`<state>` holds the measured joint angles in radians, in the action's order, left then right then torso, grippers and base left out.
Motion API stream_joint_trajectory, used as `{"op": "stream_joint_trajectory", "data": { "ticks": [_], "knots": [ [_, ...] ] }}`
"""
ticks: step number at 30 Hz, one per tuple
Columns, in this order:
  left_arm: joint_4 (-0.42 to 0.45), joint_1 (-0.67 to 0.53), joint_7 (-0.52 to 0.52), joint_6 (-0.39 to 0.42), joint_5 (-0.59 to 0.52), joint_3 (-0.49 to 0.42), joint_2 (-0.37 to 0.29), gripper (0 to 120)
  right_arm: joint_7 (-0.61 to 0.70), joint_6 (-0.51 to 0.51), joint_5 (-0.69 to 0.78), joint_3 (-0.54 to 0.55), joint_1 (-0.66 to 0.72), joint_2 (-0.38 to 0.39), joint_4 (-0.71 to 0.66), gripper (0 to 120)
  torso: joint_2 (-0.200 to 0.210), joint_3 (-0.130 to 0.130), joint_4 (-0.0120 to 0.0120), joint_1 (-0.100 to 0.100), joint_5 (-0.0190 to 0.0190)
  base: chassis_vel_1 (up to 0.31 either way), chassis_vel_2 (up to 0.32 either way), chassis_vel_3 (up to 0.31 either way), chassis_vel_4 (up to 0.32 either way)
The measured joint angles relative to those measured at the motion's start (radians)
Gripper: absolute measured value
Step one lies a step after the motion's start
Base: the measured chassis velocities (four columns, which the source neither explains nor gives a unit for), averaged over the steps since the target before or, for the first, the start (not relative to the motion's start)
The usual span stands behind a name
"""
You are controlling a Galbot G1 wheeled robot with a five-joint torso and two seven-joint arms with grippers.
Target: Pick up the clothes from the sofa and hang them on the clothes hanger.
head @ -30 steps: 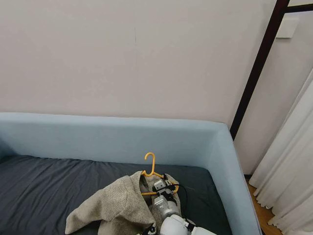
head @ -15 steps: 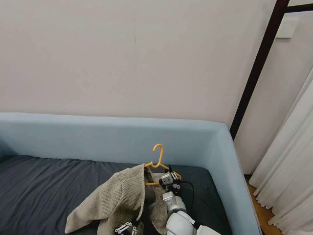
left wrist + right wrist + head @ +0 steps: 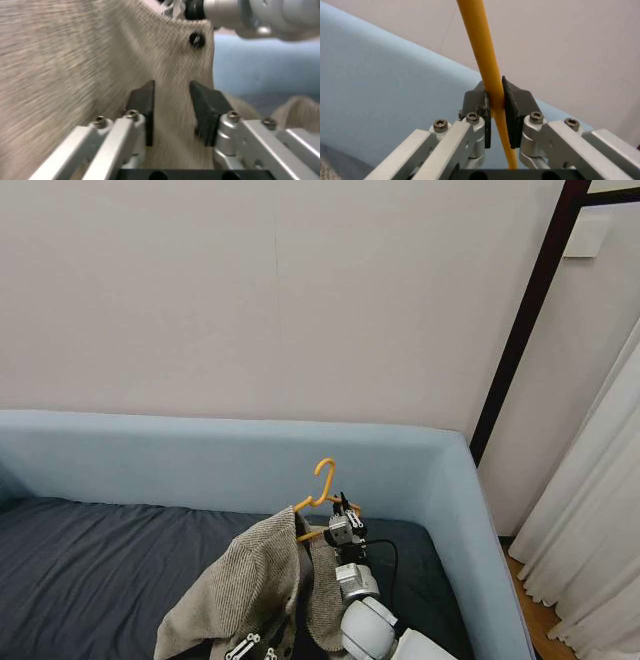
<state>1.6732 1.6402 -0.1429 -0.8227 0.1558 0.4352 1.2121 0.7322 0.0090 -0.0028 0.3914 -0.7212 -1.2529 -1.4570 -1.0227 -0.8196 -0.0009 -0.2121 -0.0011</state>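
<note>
Beige knit garment (image 3: 250,580): draped over the robot's-left side of the orange hanger (image 3: 322,488). Its top is raised above the seat. Its folds fall toward the dark seat cushion (image 3: 90,570), near the right end of the light blue sofa (image 3: 200,460). Cannot tell whether the lower edge touches the cushion.

Hanger: hook uppermost, tilted, standing in front of the sofa's backrest. The shoulder on the robot's right is bare of cloth.

Right gripper (image 3: 493,92): raised over the right end of the seat, just beside the garment's upper edge. The wrist view has both dark pads (image 3: 515,101) pressed against the orange bar from either side, so this is a firm pinch on the hanger. A black cable (image 3: 385,555) loops beside the wrist.

Left gripper (image 3: 172,92): low, at the garment's lower part and directly against the knit. Its fingers are spread, with ribbed fabric showing in the gap between them. Neither pad is visibly pressed on the cloth. A dark button (image 3: 196,39) sits on the garment's edge beyond the fingertips, with the right arm's grey housing just past it.

Surroundings: plain pale wall (image 3: 250,300) behind the sofa. A white curtain (image 3: 590,560) hangs to the robot's right, past the sofa's arm.
</note>
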Motion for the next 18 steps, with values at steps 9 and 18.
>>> {"op": "stream_joint_trajectory", "data": {
  "ticks": [9,18],
  "knots": [
    [0.145,0.162,-0.093,0.000,-0.247,0.126,-0.224,68,-0.005,0.002,-0.017,-0.034,0.000,-0.021,0.044,8,0.000,0.000,-0.0001,0.000,0.0003,0.000,0.000,0.000,0.000],
    [0.329,0.123,-0.290,0.058,-0.540,0.177,-0.377,98,0.011,-0.013,-0.096,-0.027,-0.014,-0.006,0.055,8,0.000,0.000,-0.0005,0.000,0.0003,0.000,0.000,0.000,0.000]
  ]
}}
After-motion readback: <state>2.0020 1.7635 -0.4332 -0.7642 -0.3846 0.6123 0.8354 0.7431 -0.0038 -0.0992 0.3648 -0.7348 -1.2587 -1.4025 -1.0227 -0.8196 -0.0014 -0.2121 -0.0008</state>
